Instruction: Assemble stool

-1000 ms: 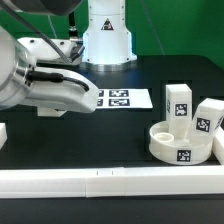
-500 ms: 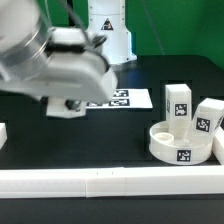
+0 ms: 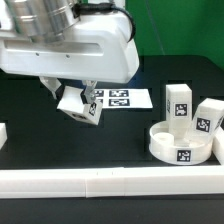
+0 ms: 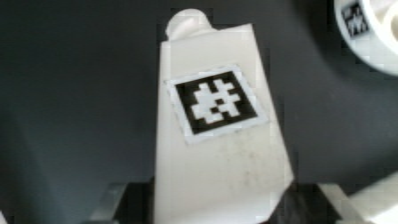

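Observation:
My gripper hangs above the black table at the exterior view's left, shut on a white stool leg with a black-and-white tag, held tilted off the table. In the wrist view the same leg fills the middle, its tag facing the camera, with the fingers at both sides of its near end. The round seat lies at the exterior view's right, and its edge shows in the wrist view's corner. Two more legs stand, one upright and one tilted, at the seat's far side.
The marker board lies flat behind the held leg. A long white rail runs along the near edge of the table. A small white block sits at the exterior view's left edge. The arm's white base stands at the back.
The arm has swung from low at the left to upright over the table. The held leg, hidden by the arm before, now hangs in plain sight in front of the marker board.

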Motion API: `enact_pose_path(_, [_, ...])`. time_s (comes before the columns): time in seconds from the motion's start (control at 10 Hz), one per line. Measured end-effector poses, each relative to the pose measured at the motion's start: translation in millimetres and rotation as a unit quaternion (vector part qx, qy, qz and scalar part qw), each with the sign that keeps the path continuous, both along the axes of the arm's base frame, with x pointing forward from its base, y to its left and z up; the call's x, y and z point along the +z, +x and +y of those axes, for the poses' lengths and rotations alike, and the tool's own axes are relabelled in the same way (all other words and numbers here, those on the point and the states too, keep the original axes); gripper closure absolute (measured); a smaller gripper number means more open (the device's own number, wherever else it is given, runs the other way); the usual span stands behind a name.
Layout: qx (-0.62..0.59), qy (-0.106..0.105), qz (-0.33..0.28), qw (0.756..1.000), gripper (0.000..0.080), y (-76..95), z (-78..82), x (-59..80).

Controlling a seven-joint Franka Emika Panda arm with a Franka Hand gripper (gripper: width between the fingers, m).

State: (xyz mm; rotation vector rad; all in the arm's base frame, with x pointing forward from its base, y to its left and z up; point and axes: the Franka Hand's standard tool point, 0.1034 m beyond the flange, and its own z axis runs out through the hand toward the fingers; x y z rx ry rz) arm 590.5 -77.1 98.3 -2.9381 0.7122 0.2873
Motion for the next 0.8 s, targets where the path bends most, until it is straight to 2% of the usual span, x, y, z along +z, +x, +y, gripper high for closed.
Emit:
enact_pose_path(0.1, [-0.004, -0.013, -0.027, 1.000, 0.0479, 3.1, 2.5, 1.2])
enact_pose_path(0.2, [-0.007, -0.027, -0.065, 0.998, 0.0479, 7.4, 12.6, 9.3])
enact_pose_path(0.3, [-0.011, -0.031, -0.089, 0.995, 0.0479, 7.9, 26.6, 20.8])
enact_pose_path(0.4, [-0.016, -0.043, -0.139, 0.989, 0.0479, 13.0, 38.0, 33.2])
enact_pose_path(0.5, [-0.017, -0.056, -0.178, 0.982, 0.0479, 12.6, 45.9, 38.3])
enact_pose_path(0.7, [-0.016, -0.083, -0.232, 0.969, 0.0479, 15.4, 45.9, 35.3])
enact_pose_path(0.8, [-0.014, -0.083, -0.232, 0.969, 0.0479, 13.3, 47.9, 33.3])
